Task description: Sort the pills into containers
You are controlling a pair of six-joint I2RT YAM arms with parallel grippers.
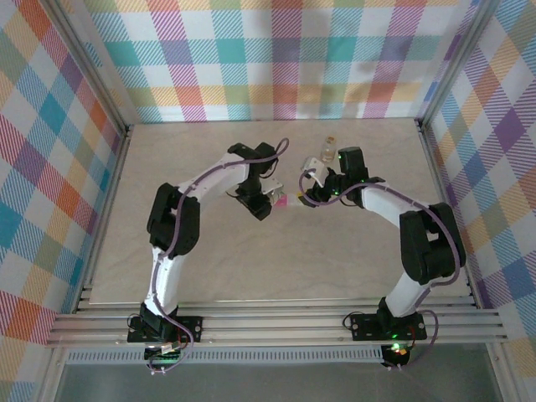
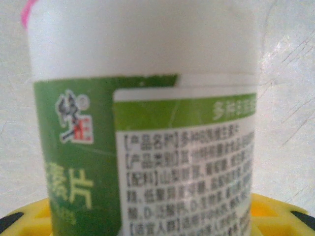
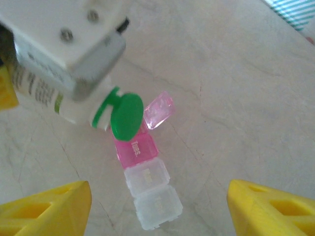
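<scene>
One white bottle [image 2: 142,44]: green label [image 2: 74,147], Chinese print.

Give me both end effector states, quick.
Left end effector: closed on the white bottle.
Right end effector: open, holding nothing.

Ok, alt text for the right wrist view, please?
White bottle, green flip cap open, held tipped by the left gripper with its mouth by the pill box, one pink lid raised. The right gripper shows yellow fingertips at the bottom corners, spread apart, holding nothing.
</scene>
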